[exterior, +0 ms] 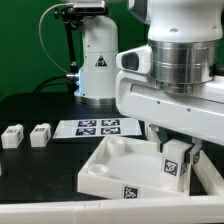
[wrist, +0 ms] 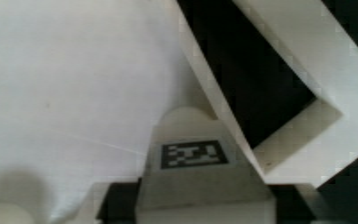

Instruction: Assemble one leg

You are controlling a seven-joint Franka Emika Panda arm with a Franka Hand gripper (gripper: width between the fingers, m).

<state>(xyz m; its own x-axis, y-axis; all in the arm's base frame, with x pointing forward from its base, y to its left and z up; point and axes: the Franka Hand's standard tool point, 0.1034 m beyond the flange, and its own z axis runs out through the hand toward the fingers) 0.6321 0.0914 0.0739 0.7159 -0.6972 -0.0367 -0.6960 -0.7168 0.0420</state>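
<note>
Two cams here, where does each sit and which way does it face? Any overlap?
Exterior view: off the arm, low near the table edge, facing across the tray, the marker board and two loose legs; the arm's wrist and the tool fill its right.
Wrist view: on the wrist, looking along the tool at the tray.
Shared: the tagged leg in the tool, and the tray.

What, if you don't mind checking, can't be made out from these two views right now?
- Tray: partly hidden by the arm and tool in the exterior view.
- Two spare blocks: too small to read their tags.
- Wrist view: blurred; the leg fills its lower middle, hiding any socket beneath.
</note>
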